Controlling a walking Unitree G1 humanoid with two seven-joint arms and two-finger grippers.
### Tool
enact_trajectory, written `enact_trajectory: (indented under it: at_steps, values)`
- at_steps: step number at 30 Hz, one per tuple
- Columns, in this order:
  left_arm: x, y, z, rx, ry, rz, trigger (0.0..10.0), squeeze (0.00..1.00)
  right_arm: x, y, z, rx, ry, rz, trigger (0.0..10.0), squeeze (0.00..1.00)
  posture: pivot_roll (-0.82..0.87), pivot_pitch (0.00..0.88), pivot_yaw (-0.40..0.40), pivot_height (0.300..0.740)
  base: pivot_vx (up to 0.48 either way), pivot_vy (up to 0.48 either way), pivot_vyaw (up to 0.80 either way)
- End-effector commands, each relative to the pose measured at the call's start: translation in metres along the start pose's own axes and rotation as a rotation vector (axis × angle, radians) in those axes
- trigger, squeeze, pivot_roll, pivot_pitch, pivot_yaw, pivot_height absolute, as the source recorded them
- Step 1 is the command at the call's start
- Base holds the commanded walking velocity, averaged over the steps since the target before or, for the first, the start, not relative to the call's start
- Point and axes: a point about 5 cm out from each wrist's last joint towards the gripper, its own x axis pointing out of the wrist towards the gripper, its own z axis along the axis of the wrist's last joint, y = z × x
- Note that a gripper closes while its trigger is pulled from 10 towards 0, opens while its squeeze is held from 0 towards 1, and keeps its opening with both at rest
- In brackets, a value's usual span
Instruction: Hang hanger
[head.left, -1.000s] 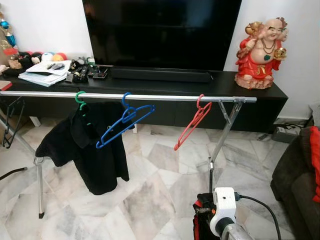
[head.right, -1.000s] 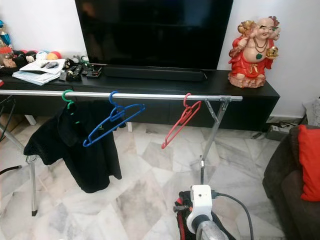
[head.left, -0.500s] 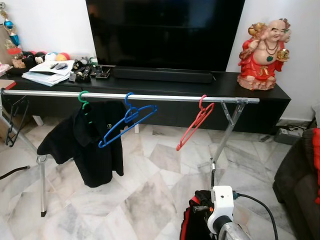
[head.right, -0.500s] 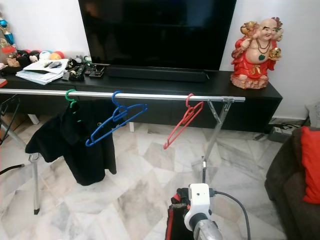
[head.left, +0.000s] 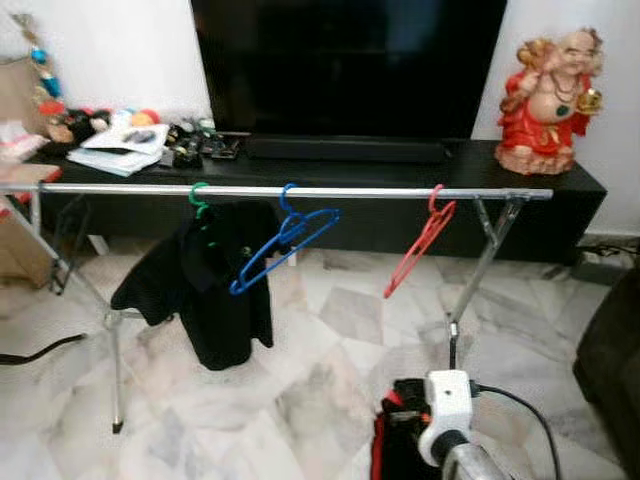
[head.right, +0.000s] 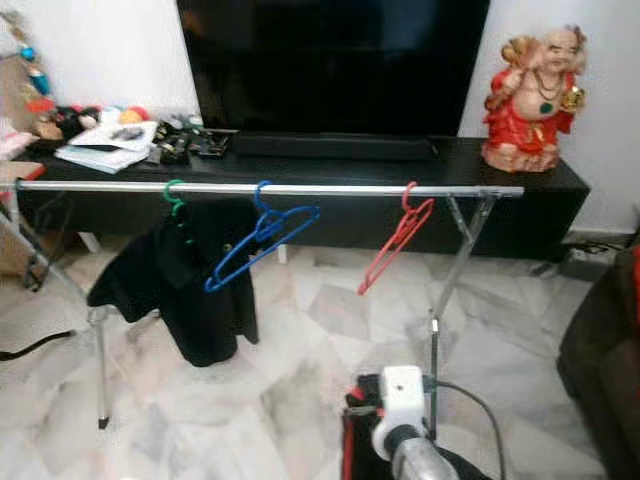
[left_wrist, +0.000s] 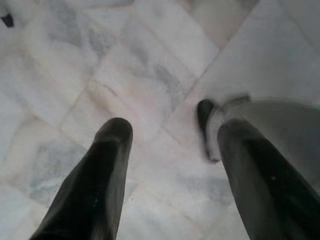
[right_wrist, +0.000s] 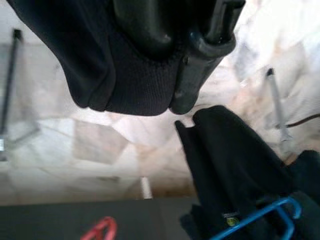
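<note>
A silver clothes rail (head.left: 330, 190) crosses the room. On it hang a green hanger (head.left: 199, 196) carrying a black shirt (head.left: 215, 290), an empty blue hanger (head.left: 285, 245) and an empty red hanger (head.left: 420, 250). My right arm (head.left: 447, 415) sits low in front of the rail's right end, with a black and red bundle (head.left: 392, 445) at its gripper. In the right wrist view the right gripper (right_wrist: 165, 80) is shut on a black garment (right_wrist: 115, 70). My left gripper (left_wrist: 172, 135) hangs open over the marble floor, nothing between its fingers.
Behind the rail stand a black TV console (head.left: 330, 170), a TV (head.left: 350, 60) and a red statue (head.left: 550, 100). Papers and clutter (head.left: 125, 145) lie on the console's left. Rack legs (head.left: 115, 370) (head.left: 470, 290) reach the floor. A dark sofa (head.left: 615, 370) is at the right, a cable (head.left: 40, 350) at the left.
The whole picture has shifted right and slightly up, so the camera has moved. The hangers stay in place on the rail. My right arm still holds the bundle low.
</note>
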Motion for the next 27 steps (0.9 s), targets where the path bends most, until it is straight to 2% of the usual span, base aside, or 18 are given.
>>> enact_trajectory:
  at_steps: [1, 10, 27]
  values:
    - [-0.0014, 0.0096, 0.0007, -0.007, 0.007, 0.026, 10.0, 0.0, 0.0035, 0.0078, 0.0077, 0.003, -0.034, 0.024, 10.0, 0.0, 0.05, 0.025, 0.024, 0.74, 0.0, 0.356, 0.0]
    - [-0.0014, 0.0096, 0.0009, -0.006, 0.007, 0.026, 10.0, 0.0, 0.0047, 0.0073, 0.0106, 0.001, -0.043, 0.023, 10.0, 0.0, 0.05, 0.023, 0.026, 0.74, 0.0, 0.348, 0.0]
    - [-0.0019, 0.0094, -0.0009, 0.005, 0.013, 0.021, 10.0, 0.0, 0.0068, 0.0102, 0.0116, 0.007, -0.049, 0.03, 10.0, 0.0, 0.05, 0.001, 0.03, 0.74, 0.0, 0.0, 0.0]
